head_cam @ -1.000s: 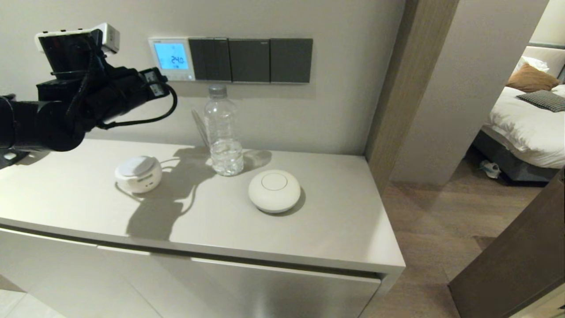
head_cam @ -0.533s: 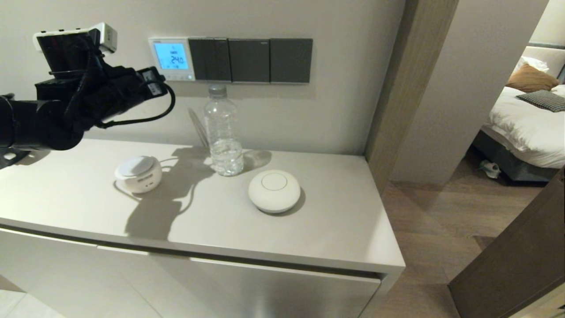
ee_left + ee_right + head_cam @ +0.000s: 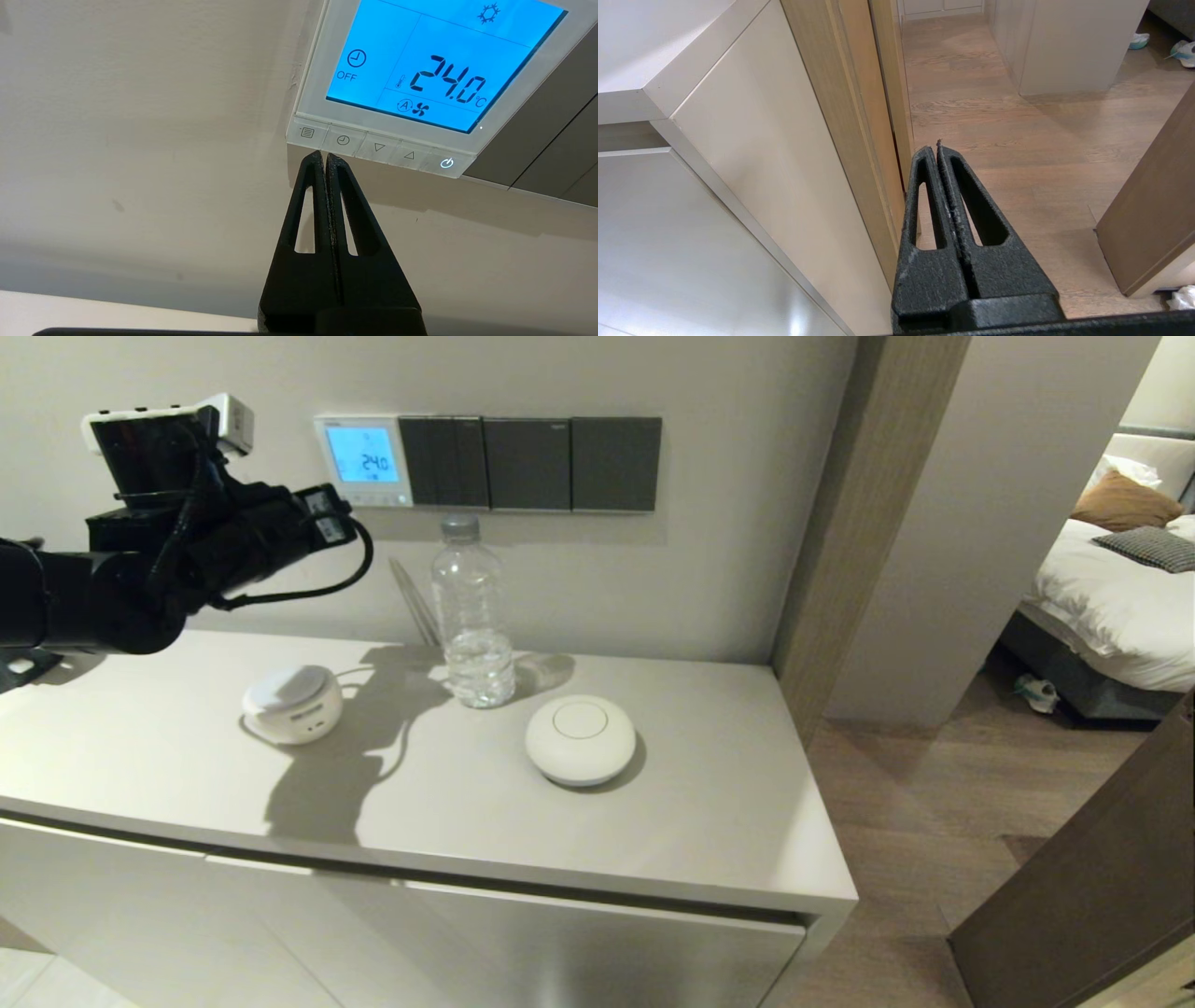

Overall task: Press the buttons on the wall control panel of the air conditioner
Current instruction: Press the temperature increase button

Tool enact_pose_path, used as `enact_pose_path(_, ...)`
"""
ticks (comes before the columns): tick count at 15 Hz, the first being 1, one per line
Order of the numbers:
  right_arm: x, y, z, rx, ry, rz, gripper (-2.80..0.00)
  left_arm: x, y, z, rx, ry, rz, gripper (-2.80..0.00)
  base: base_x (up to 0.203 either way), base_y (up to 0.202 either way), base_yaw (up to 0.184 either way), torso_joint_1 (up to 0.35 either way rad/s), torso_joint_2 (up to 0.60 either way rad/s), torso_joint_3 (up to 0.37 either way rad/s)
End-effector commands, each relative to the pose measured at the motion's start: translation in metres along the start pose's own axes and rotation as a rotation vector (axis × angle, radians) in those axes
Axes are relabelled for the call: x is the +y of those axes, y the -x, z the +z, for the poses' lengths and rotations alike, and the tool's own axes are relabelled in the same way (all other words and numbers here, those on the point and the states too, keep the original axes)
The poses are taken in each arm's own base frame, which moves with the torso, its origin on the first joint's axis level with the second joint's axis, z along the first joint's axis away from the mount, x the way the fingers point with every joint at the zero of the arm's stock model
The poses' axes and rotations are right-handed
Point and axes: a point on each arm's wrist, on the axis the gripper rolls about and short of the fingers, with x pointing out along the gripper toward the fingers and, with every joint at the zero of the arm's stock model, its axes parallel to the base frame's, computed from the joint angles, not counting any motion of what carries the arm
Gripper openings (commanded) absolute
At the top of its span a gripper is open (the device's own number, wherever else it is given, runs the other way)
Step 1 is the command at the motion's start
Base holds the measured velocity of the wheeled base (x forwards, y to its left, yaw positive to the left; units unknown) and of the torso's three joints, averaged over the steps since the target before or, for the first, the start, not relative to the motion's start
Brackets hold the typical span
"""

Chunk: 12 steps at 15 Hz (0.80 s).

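Observation:
The white wall control panel [image 3: 364, 460] hangs on the wall, its screen glowing light blue with 24.0. In the left wrist view the panel [image 3: 402, 123] shows a row of pale keys [image 3: 379, 148] along its bottom edge, the power key lit. My left gripper [image 3: 324, 155] is shut and empty, its tips just below the row's two leftmost keys, a little off the wall. In the head view the left gripper [image 3: 331, 518] sits left of and below the panel. My right gripper [image 3: 937, 149] is shut, parked low beside the cabinet, out of the head view.
Dark grey switch plates [image 3: 530, 464] adjoin the panel on its right. On the cabinet top [image 3: 709, 821] stand a clear water bottle [image 3: 473, 616], a small white device [image 3: 292, 702] and a round white puck [image 3: 580, 739]. A doorway opens to the right.
My left arm has barely moved, staying just left of and below the panel. The screen still reads 24.0.

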Motion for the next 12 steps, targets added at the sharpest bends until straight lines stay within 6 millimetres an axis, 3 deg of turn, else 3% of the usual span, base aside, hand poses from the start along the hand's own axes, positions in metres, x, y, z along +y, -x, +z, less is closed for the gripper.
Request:
enact_pose_path(1, 0.0, 0.0, -0.001, 0.003, 0.0, 0.0, -2.8, 0.001, -0.004, -0.003, 0.003, 0.003, 0.0, -2.8, 0.0, 0.0, 0.0, 0.0, 0.0, 0.0)
enact_pose_path(9, 0.0, 0.0, -0.001, 0.003, 0.0, 0.0, -2.8, 0.0, 0.0, -0.001, 0.002, 0.003, 0.001, -2.8, 0.0, 0.0, 0.0, 0.0, 0.0, 0.0)
enact_pose_path(12, 0.0, 0.0, -0.001, 0.004, 0.0, 0.0, -2.8, -0.002, 0.011, 0.006, -0.009, 0.002, -0.002, -2.8, 0.0, 0.0, 0.0, 0.0, 0.0, 0.0)
